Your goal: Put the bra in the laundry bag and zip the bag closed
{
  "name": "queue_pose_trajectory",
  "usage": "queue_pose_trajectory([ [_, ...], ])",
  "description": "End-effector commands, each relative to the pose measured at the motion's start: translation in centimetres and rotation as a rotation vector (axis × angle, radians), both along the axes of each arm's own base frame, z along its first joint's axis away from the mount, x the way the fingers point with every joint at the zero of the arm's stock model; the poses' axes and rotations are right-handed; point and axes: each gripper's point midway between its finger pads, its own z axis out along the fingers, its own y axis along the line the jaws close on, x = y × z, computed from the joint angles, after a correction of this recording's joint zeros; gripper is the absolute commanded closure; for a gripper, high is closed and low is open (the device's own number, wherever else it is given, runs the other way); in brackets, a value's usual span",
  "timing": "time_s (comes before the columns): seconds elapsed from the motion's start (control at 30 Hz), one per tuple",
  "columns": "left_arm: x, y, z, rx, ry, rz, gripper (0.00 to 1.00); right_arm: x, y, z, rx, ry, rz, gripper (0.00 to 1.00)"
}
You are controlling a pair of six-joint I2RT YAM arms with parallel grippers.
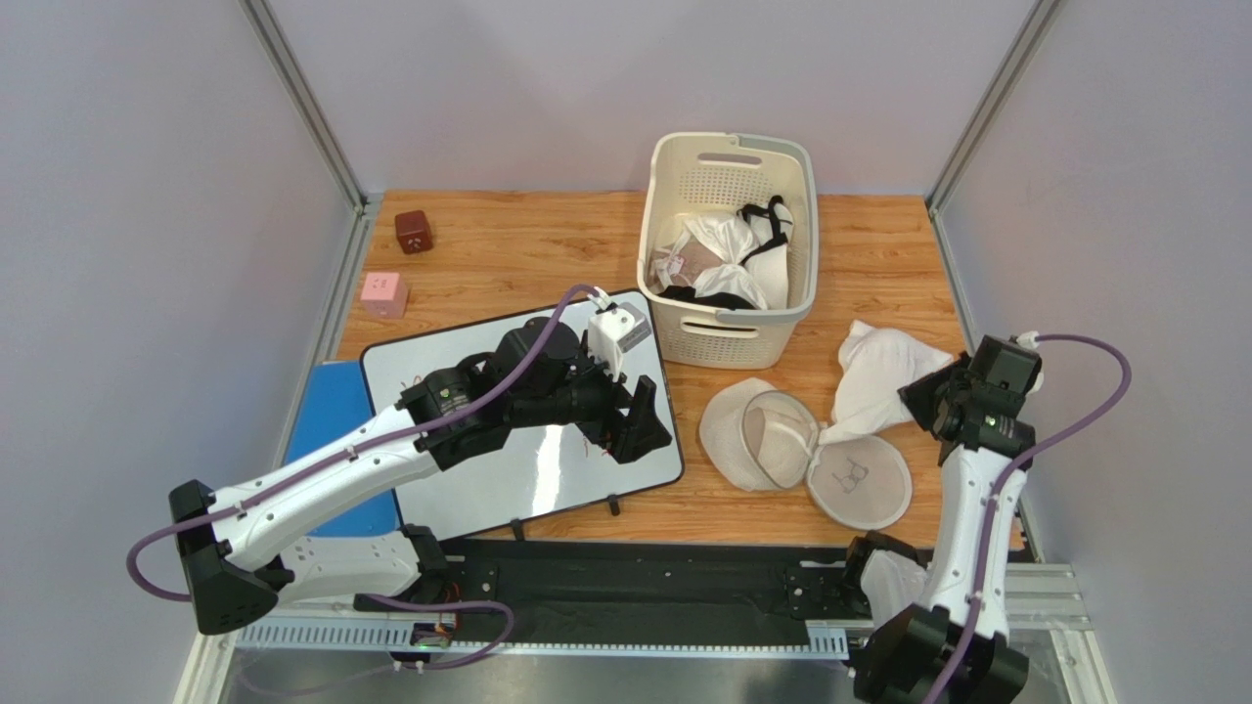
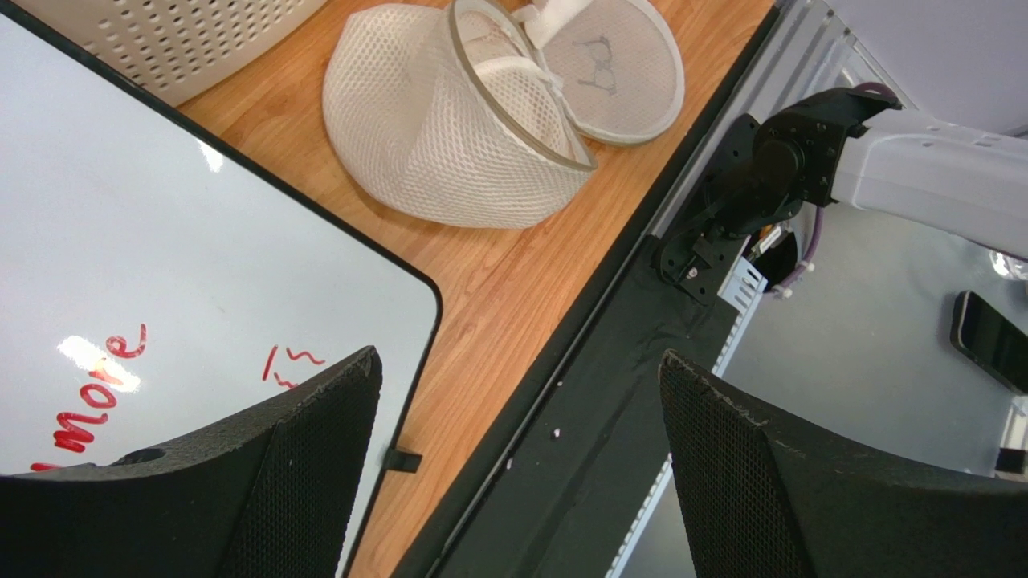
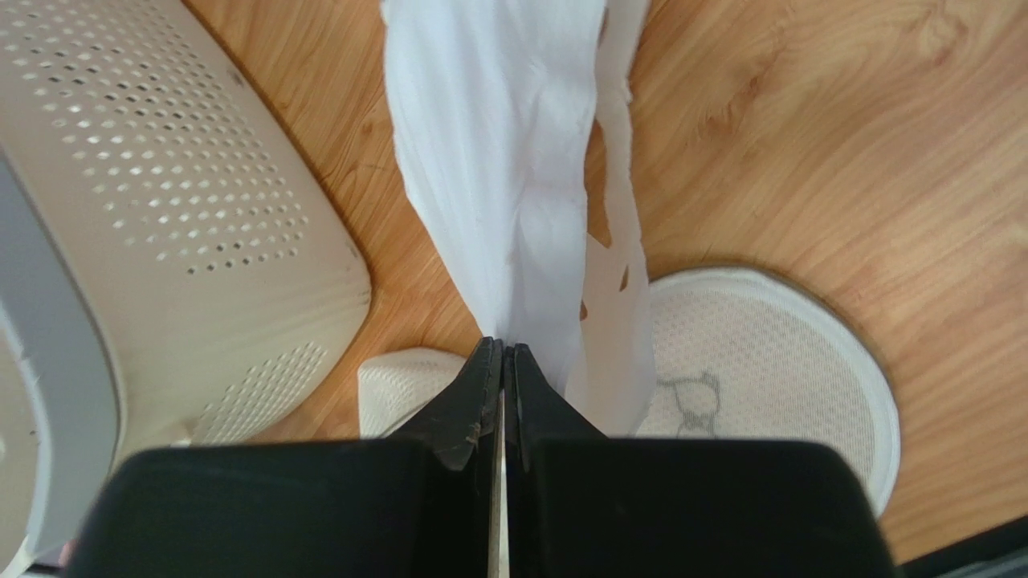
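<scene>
The white bra lies partly bunched on the wood to the right of the basket, one end lifted. My right gripper is shut on its fabric; in the right wrist view the bra hangs stretched out from the closed fingertips. The laundry bag lies open just below it, two round mesh halves side by side. The right half carries a small drawing. My left gripper is open and empty over the whiteboard's right edge, left of the bag. Its fingers stand wide apart.
A cream slatted basket with mixed clothes stands behind the bag. A whiteboard with red writing lies on the left over a blue mat. Two small blocks, brown and pink, sit at the far left.
</scene>
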Motion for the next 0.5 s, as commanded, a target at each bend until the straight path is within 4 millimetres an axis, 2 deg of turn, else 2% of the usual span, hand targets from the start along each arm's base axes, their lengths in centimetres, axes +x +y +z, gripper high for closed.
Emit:
queue_pose_trajectory([
  [0.0, -0.2, -0.4, 2.0, -0.05, -0.002, -0.015, 0.1, -2.6, 1.6, 3.5, 0.032, -0.037, -0.036, 1.0],
  [0.03, -0.3, -0.3, 1.8, -0.045, 0.002, -0.016, 0.1, -2.6, 1.8, 4.3, 0.037, -0.047, -0.037, 1.0],
  [0.13, -0.3, -0.2, 1.6, -0.037, 0.003, -0.013, 0.1, -1.9, 2.2, 4.9, 0.097, -0.076, -0.06, 1.0],
  [0.23, -0.2, 0.0, 1.6, -0.033, -0.001, -0.009, 0.1, 0.2, 1.6, 6.9, 0.107, -0.159, -0.078, 1.0],
  [0.3, 0.0, 0.1, 1.6, -0.032, -0.01, 0.003, 0.1, 1.5, 0.8, 6.1, 0.13, -0.131, -0.111, 1.0],
  [0.33, 0.0, 0.1, 1.7, -0.032, -0.013, 0.005, 0.1, 2.5, 0.5, 6.9, 0.135, -0.149, -0.11, 1.0],
  [0.37, 0.2, 0.1, 1.6, -0.03, -0.016, 0.012, 0.1, 3.3, 0.7, 6.9, 0.178, -0.141, -0.104, 1.0],
  [0.4, 0.2, 0.1, 1.7, -0.031, -0.017, 0.012, 0.1, 4.3, 0.4, 5.6, 0.218, -0.087, -0.116, 1.0],
  [0.43, 0.3, 0.0, 1.7, -0.032, -0.018, 0.013, 0.1, 5.0, 0.2, 5.4, 0.238, -0.079, -0.128, 1.0],
  [0.47, 0.3, 0.1, 1.8, -0.033, -0.02, 0.018, 0.1, 6.1, 0.1, 6.1, 0.266, -0.095, -0.136, 1.0],
])
